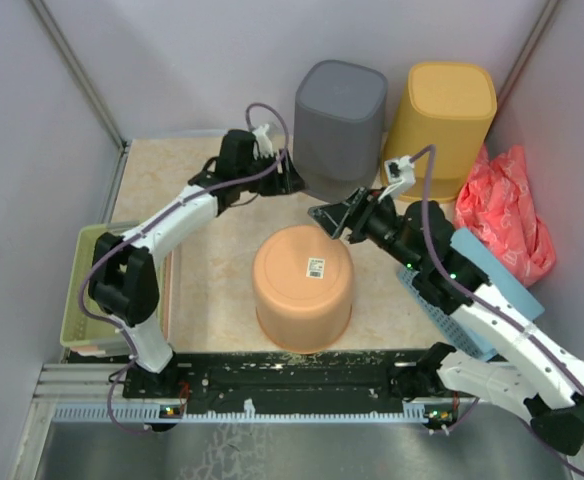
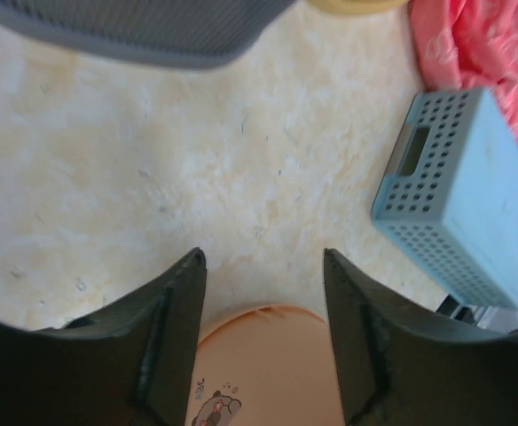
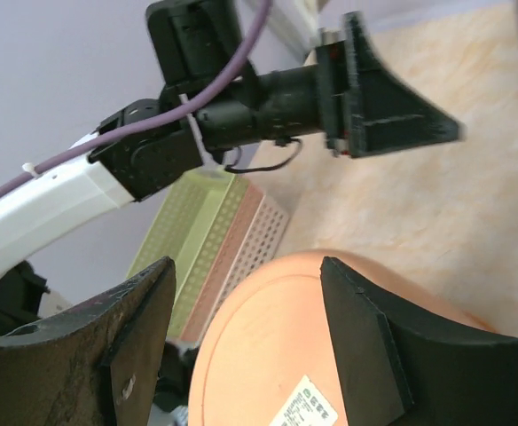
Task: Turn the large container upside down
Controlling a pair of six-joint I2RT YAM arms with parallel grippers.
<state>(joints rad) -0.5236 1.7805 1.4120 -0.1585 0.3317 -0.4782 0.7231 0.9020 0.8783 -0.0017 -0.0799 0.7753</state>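
A large orange tub (image 1: 304,285) stands upside down mid-table, its base up with a barcode label on it. It also shows in the left wrist view (image 2: 268,364) and the right wrist view (image 3: 259,355). My left gripper (image 1: 290,178) is open and empty, behind the tub and close to the grey bin; its fingers (image 2: 166,328) frame the tub's far side. My right gripper (image 1: 330,222) is open and empty, just above the tub's far right edge; its fingers (image 3: 365,337) straddle the base without touching it.
A grey bin (image 1: 340,110) and a yellow bin (image 1: 442,105) stand upside down at the back. A red bag (image 1: 507,205) lies at the right. A blue perforated basket (image 2: 459,204) sits under my right arm. Green (image 1: 92,285) and pink (image 3: 250,240) baskets sit at the left edge.
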